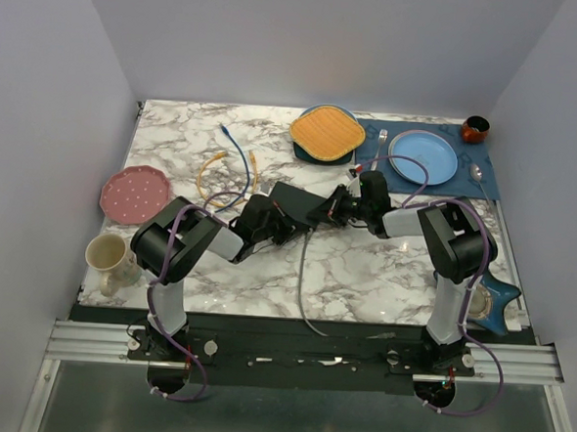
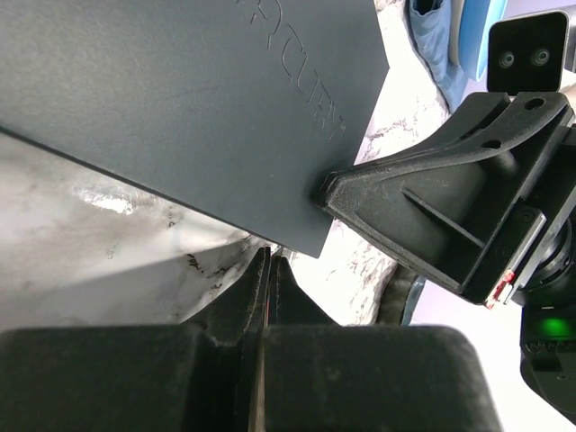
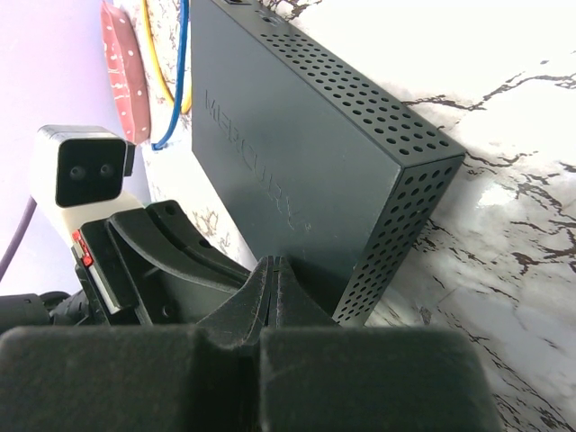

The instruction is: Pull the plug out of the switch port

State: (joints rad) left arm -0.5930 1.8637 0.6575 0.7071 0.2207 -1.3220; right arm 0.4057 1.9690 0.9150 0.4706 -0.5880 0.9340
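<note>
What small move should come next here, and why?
Probably open the left gripper and shift it toward the grey cable's plug at the switch's front edge: both it and the right gripper sit shut at the box's edges, and neither holds a plug.

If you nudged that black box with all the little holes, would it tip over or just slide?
Probably slide: the switch sits low and wide on the smooth marble table, so tipping seems unlikely. Its perforated shell looks rigid, and is likely hollow and light for its size. The matte sides would probably give fingers a fair grip.
</note>
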